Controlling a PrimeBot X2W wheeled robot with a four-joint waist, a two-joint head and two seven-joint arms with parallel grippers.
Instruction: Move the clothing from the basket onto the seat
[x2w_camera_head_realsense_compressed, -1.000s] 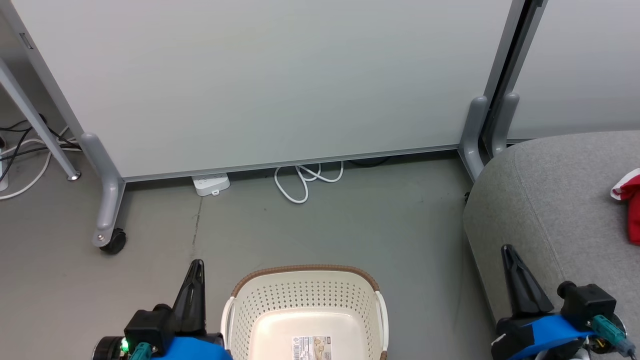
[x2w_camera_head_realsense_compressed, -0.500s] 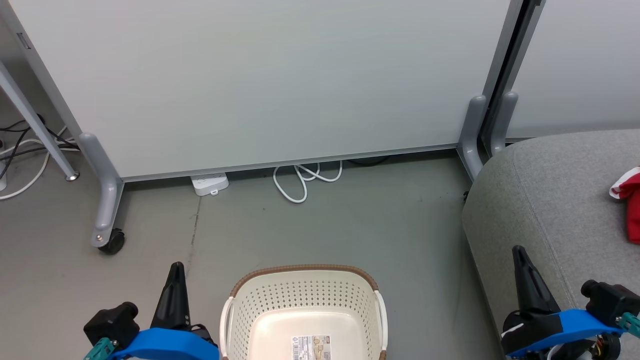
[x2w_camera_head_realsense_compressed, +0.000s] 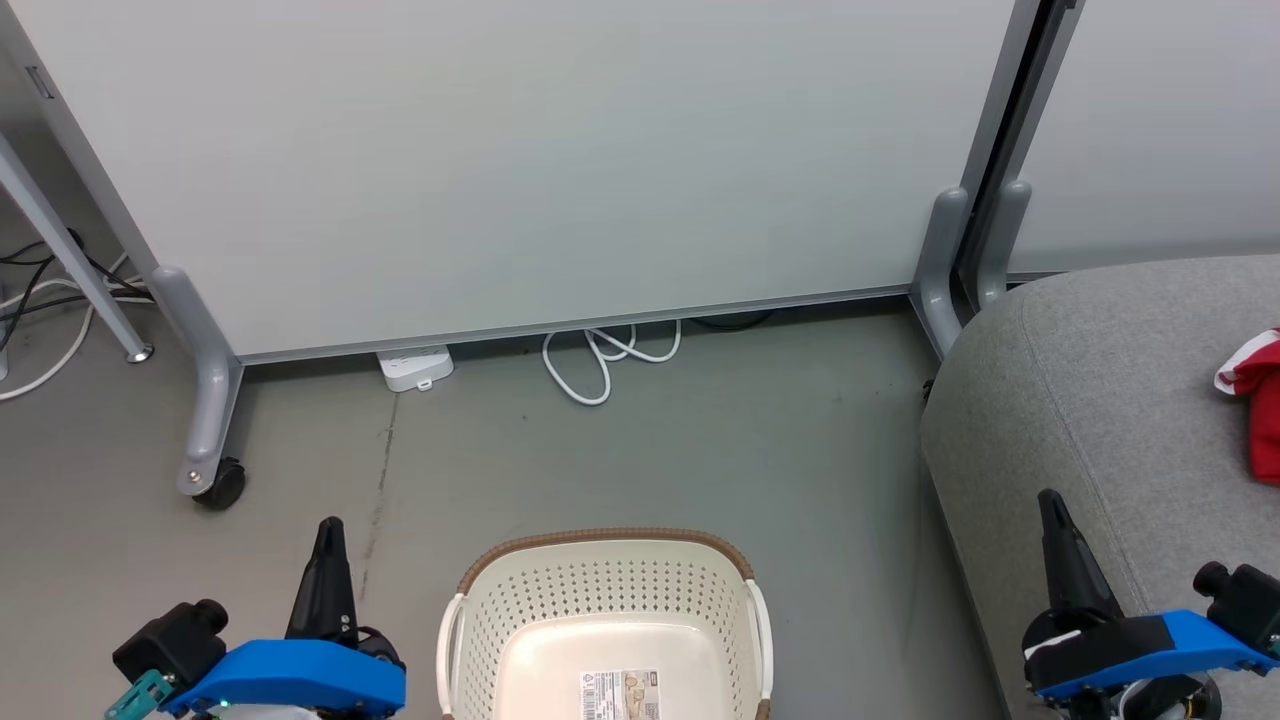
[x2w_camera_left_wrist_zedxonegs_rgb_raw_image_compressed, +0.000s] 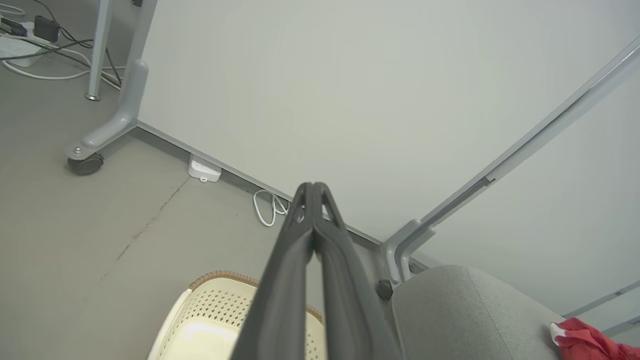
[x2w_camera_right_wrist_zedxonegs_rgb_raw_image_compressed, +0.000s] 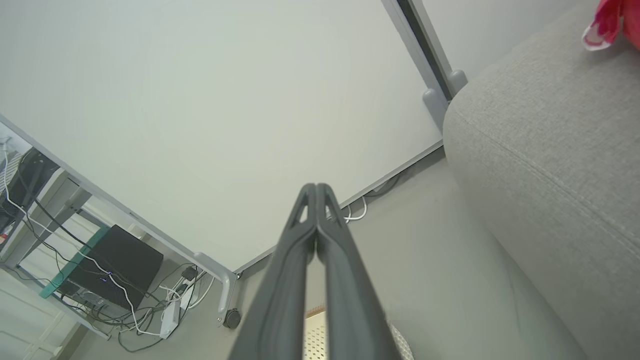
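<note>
– Black and long, pressed flat together: is that the left gripper (x2w_camera_head_realsense_compressed: 328, 530), at the lower left of the head view?
– Yes. Its 2 fingers meet along their length with nothing between them. It hangs over the grey floor (x2w_camera_head_realsense_compressed: 700, 440), just left of the basket (x2w_camera_head_realsense_compressed: 600, 542) and apart from it.
– And the right gripper (x2w_camera_head_realsense_compressed: 1050, 502)?
– Likewise closed tight and empty. It stands at the lower right, in front of the rounded near corner of the seat (x2w_camera_head_realsense_compressed: 1100, 380). Whether it touches the upholstery cannot be told.
– Where is the clothing (x2w_camera_head_realsense_compressed: 1262, 400)?
– Bright red with a white edge, it lies on top of the grey woven seat, cut off by the right border of the head view and well apart from both grippers.
– And the basket itself?
– Cream, perforated and brown-rimmed, it stands on the floor between the 2 grippers. Its bare bottom carries a paper label (x2w_camera_head_realsense_compressed: 620, 693).
– What lies beyond?
– A pale partition panel (x2w_camera_head_realsense_compressed: 550, 170) stands on grey legs, 1 of them ending in a black caster (x2w_camera_head_realsense_compressed: 222, 488). At the panel's foot lie a white power strip (x2w_camera_head_realsense_compressed: 415, 367) and a looped white cable (x2w_camera_head_realsense_compressed: 600, 365).
</note>
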